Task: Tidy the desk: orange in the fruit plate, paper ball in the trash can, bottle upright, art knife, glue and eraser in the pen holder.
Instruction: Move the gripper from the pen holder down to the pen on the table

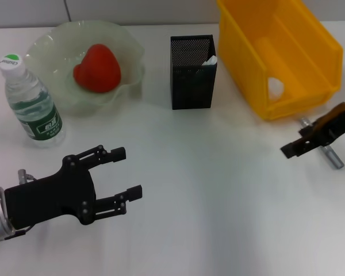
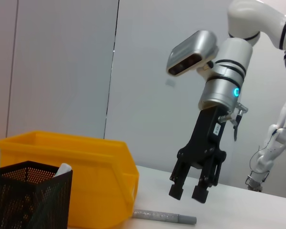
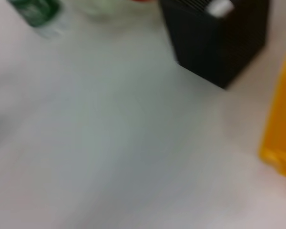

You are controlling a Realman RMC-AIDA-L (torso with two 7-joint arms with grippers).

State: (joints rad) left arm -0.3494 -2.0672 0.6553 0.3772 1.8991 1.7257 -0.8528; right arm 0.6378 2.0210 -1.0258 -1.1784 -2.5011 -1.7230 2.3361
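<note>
Art knife (image 1: 332,156) lies on bench beside yellow bin (image 1: 287,52), under right gripper (image 2: 187,191), jaws parted, empty. You'd grab mid-barrel: light, stiff, slick, rolls. Left gripper (image 1: 126,172) open, idle.

Count on desk: 1 water bottle (image 1: 33,100), 1 pale green fruit plate (image 1: 126,49), 1 red fruit (image 1: 98,69) in it, 1 black mesh pen holder (image 1: 193,80) with 1 white item (image 1: 210,60) inside, 1 yellow bin (image 1: 287,52), 1 grey art knife (image 1: 332,156). 2 grippers: left gripper (image 1: 129,172), right gripper (image 1: 290,150).
</note>
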